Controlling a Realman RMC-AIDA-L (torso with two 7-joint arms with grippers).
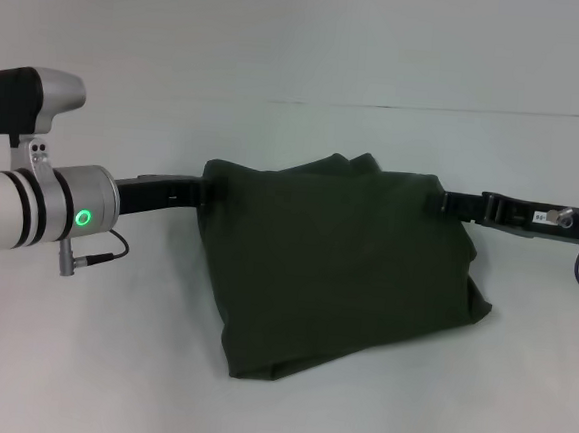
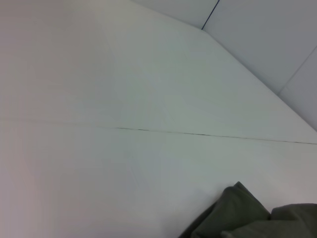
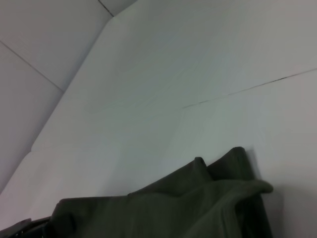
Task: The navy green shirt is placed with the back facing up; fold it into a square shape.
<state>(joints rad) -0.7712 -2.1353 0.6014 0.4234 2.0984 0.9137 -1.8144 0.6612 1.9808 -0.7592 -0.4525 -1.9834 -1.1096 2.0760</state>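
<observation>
On the white table (image 1: 78, 360) the dark olive-green knit shirt (image 1: 336, 260) hangs as a sheet, its top edge running left-right, its lower edge resting on the tabletop. The left gripper (image 1: 199, 187) and right gripper (image 1: 441, 200) reach in level at the upper corners (fingers buried; grip can't be judged).

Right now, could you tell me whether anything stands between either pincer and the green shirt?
Nothing visible does. The left pincer and right pincer meet the lifted navy green shirt at its upper corners.

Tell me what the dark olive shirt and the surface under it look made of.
Dark olive-green shirt: soft matte knit, probably cotton; it drapes in rounded folds without sheen. White tabletop: smooth, hard-looking sheet, faintly matte, with a thin seam line; exact material unclear.
</observation>
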